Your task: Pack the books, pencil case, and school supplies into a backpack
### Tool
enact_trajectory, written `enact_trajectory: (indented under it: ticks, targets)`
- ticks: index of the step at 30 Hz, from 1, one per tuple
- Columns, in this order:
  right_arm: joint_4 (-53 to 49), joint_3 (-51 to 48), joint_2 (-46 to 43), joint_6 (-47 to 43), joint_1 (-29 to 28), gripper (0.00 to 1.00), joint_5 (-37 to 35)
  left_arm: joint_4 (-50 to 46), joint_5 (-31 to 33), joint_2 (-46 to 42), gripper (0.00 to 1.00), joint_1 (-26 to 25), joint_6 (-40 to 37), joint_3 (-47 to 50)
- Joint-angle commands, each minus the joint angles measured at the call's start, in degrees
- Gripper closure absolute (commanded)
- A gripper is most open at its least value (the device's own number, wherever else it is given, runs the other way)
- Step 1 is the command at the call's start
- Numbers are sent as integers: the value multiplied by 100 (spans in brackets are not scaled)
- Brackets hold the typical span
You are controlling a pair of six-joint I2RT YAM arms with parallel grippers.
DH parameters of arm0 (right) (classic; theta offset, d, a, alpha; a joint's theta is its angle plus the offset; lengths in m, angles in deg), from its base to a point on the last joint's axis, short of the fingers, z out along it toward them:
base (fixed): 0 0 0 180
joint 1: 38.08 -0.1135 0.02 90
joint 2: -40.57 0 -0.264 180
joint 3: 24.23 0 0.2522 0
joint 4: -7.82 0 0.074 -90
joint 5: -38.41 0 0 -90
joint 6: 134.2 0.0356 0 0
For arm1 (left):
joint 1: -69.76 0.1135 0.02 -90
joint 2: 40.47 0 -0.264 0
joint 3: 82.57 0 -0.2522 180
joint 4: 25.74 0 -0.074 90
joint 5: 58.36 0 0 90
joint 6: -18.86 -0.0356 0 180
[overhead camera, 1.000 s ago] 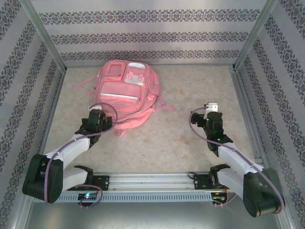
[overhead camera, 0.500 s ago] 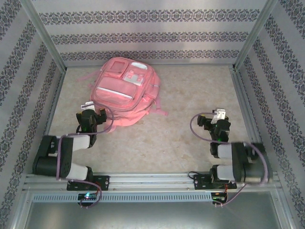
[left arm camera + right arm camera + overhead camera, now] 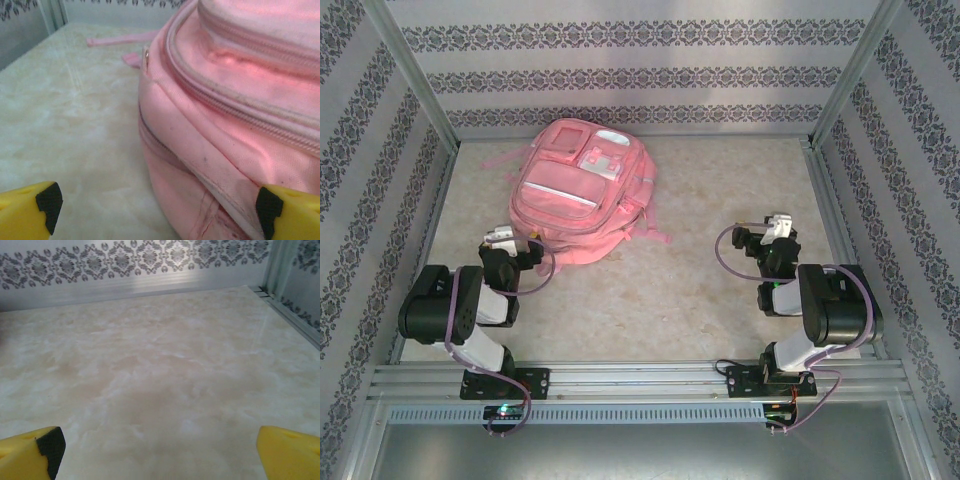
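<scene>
The pink backpack (image 3: 578,195) lies flat at the back left of the table, front pockets up, its bottom end towards the arms. In the left wrist view its zips (image 3: 235,107) look shut. My left gripper (image 3: 505,240) stands open just off the backpack's near-left corner; its yellow fingers (image 3: 30,210) hold nothing, and the gripper (image 3: 157,207) faces the backpack (image 3: 240,75) close ahead. My right gripper (image 3: 776,228) is open over bare table at the right, empty in its wrist view (image 3: 157,447). The books, pencil case and school supplies are out of view.
A pink strap (image 3: 660,232) trails from the backpack's near-right side, another (image 3: 498,160) at its far left. Patterned walls and metal posts (image 3: 840,90) enclose the marbled table (image 3: 650,290). A metal rail (image 3: 640,375) runs along the near edge.
Both arms have shifted a little. The left gripper drew away from the backpack's near corner. The backpack turned slightly and settled.
</scene>
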Motion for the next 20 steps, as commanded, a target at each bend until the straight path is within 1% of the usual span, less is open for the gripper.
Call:
enact_trajectory:
  ticks: [1, 2, 3, 5, 8, 14, 16, 18, 20]
  targets:
    - [529, -108, -21, 126, -50, 2, -293, 760, 62, 70, 0, 9, 48, 63]
    - [505, -116, -34, 130, -50, 2, -289, 729, 58, 61, 0, 4, 41, 45]
    - [510, -107, -26, 129, -48, 2, -291, 942, 64, 184, 0, 2, 19, 62]
    - [523, -113, -25, 130, -51, 2, -292, 798, 69, 116, 0, 5, 36, 32]
    - [523, -111, -19, 126, -48, 2, -293, 946, 70, 194, 0, 0, 11, 41]
    - [520, -109, -22, 125, -48, 2, -296, 814, 50, 167, 0, 1, -12, -16]
    - [521, -114, -25, 128, -43, 2, -294, 686, -32, 95, 0, 0, -18, -19]
    - [529, -108, -19, 124, -48, 2, -296, 969, -149, 195, 0, 6, -59, 73]
    - [526, -106, -26, 129, -48, 2, -294, 937, -215, 147, 0, 0, -86, 94]
